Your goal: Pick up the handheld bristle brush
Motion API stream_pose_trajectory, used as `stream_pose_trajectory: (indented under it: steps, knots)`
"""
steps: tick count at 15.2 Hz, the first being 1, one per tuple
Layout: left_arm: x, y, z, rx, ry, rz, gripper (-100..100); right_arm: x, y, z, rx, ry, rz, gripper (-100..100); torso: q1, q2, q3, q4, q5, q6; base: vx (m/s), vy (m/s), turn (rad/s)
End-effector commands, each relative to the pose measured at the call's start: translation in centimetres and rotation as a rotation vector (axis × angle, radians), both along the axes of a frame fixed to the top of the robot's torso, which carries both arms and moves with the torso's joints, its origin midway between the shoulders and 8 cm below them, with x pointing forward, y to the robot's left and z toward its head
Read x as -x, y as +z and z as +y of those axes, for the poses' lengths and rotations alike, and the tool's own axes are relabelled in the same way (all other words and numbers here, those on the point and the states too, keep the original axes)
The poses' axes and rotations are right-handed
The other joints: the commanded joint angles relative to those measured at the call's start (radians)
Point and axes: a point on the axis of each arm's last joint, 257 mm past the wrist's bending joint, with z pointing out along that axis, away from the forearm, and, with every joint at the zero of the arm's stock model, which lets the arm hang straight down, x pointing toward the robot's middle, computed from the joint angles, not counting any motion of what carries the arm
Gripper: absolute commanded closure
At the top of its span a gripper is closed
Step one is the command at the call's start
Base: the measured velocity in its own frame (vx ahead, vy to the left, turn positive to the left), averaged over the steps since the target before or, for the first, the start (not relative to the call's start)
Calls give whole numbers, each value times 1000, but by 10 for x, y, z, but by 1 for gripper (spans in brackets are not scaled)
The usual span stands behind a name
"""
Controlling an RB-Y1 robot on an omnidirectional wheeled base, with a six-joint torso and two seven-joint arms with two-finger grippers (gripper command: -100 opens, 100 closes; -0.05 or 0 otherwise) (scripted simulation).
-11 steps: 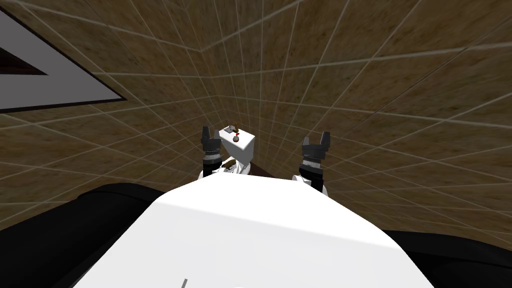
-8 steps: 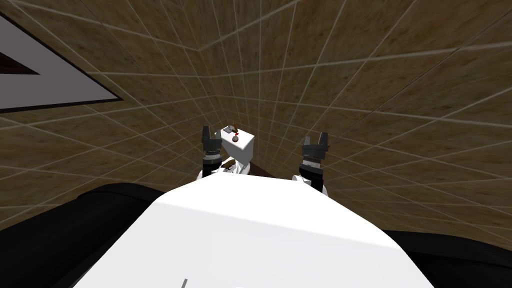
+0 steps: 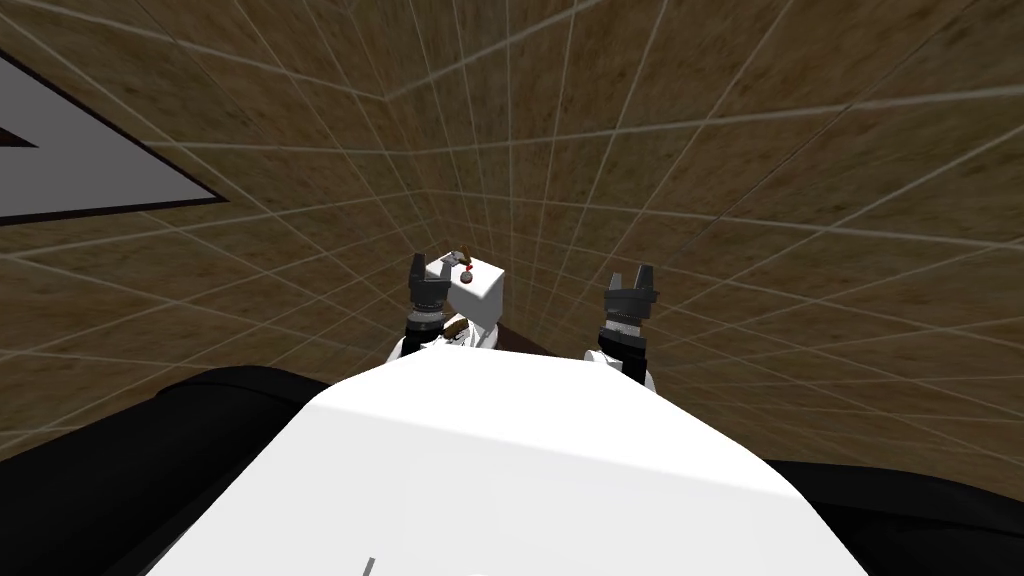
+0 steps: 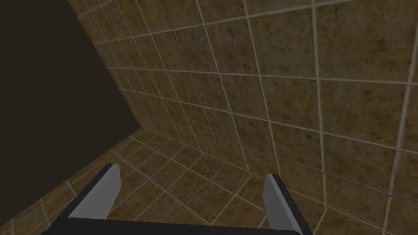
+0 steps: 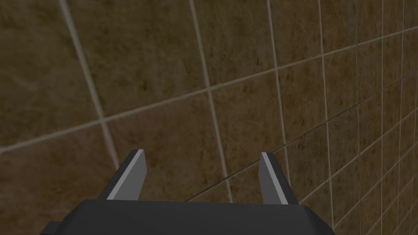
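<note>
Small brown bristle brush (image 3: 459, 256) sits atop white box-shaped block (image 3: 483, 295), at its far edge; detail tiny. Left gripper (image 3: 419, 266) has swung closer, now just beside block, fingers apart, empty. Right gripper (image 3: 630, 279) idle, spread, empty. Reach beginning.

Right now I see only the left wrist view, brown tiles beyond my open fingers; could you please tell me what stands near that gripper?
Observer: In the head view a white box stands close beside the left gripper, between the two grippers.
Operator: Is anything on it?
Observer: Small things lie on its top, one a dark round thing with red; too small to name.
Operator: And my other arm?
Observer: The right gripper is farther right, apart from the box, fingers open.
</note>
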Motion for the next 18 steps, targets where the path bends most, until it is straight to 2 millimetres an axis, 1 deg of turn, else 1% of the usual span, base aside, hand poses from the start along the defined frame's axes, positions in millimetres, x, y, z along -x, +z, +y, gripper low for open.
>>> stream_pose_trajectory:
  steps: [1, 2, 3, 5, 6, 8, 9, 11, 12, 14, 15, 17, 18]
  knots:
    - [3, -3, -11, 18, -79, 11, -100, 0, 0, 0, 0, 0, 0, 0, 0, 0, 0, 0, 0, 0, -44, -14, -116]
    - [3, -4, -13, 0, -90, 15, -100, 0, 0, 0, 0, 0, 0, 0, 0, 0, 0, 0, 0, 0, -41, -13, -111]
    - [5, -6, -20, 29, -143, 25, -100, 0, 0, 0, 0, 0, 0, 0, 0, 0, 0, 0, 0, 0, -50, -21, -152]
    - [5, -7, -23, 4, -157, 32, -100, 0, 0, 0, 0, 0, 0, 0, -1, 1, 0, 0, 0, 0, -40, -19, -70]
    - [8, -11, -30, 29, -216, 48, -100, 0, 0, 0, 0, 0, 0, 0, 0, 0, 0, 0, 0, 0, -32, -19, -89]
    - [8, -12, -32, 10, -227, 55, -100, 0, 0, 0, 0, 0, 0, 0, 0, 0, 0, 0, 0, 0, -32, -18, -85]
    - [11, -17, -40, 36, -288, 77, -100, 0, 0, 0, 0, 0, 0, 0, 0, 0, 0, 0, 0, 0, -32, -27, -122]
    - [12, -19, -42, 17, -299, 84, -100, 0, 0, 0, 0, 0, 0, 0, -1, 0, 0, 0, 0, 0, -33, -25, -78]
    - [15, -25, -49, 46, -360, 112, -100, 0, 0, 0, 0, 0, 0, 0, -1, 0, 0, 0, 0, 0, -32, -30, -113]
    - [16, -27, -51, 26, -371, 121, -100, 0, 0, 0, 0, 0, 0, 0, -1, 0, 0, 0, 0, 0, -37, -30, -86]
    - [19, -34, -58, 60, -430, 155, -100, 0, 0, 0, 0, 0, 0, 0, -1, 0, 0, 0, 0, 0, -37, -30, -132]
    - [20, -37, -60, 36, -442, 166, -100, 0, 0, 0, 0, 0, 0, 0, -1, 0, 0, 0, 0, 0, -39, -27, -90]
    - [23, -46, -65, 74, -498, 205, -100, 0, 0, 0, 0, 0, 0, 0, -1, 0, 0, 0, 0, 0, -39, -34, -151]
